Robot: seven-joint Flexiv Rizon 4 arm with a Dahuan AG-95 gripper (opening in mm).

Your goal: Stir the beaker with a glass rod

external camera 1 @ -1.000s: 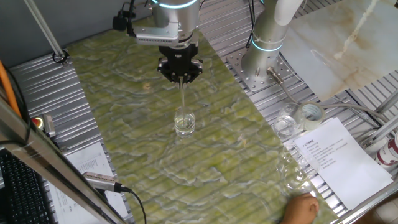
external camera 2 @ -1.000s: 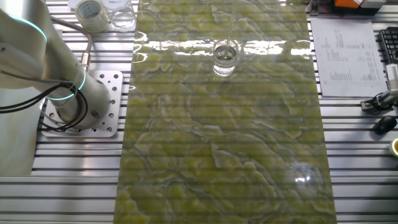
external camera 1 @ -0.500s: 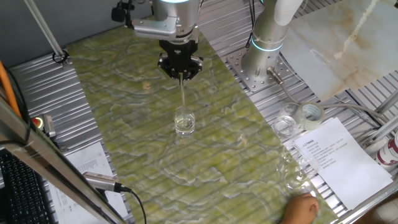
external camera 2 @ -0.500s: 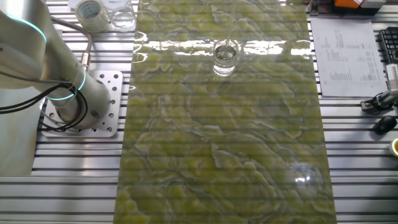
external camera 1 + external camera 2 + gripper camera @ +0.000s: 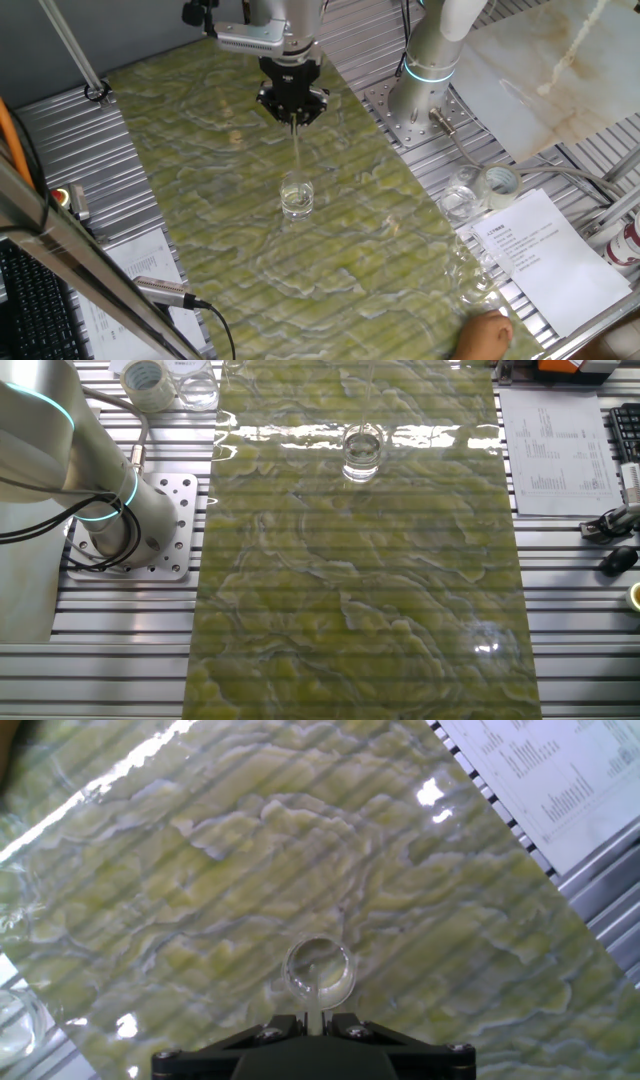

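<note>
The gripper (image 5: pixel 293 112), clamped on the rod (image 5: pixel 296 150), has moved slightly sideways over the last second, keeping the rod's tip down inside the beaker (image 5: pixel 297 194) mid-mat, so stirring looks ongoing.

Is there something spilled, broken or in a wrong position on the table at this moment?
Nothing stands out. The beaker stands upright on the green mat, with no visible puddle around it. The gripper holds the glass rod straight in the beaker. The tape roll and other glass vessels sit together off the mat.
</note>
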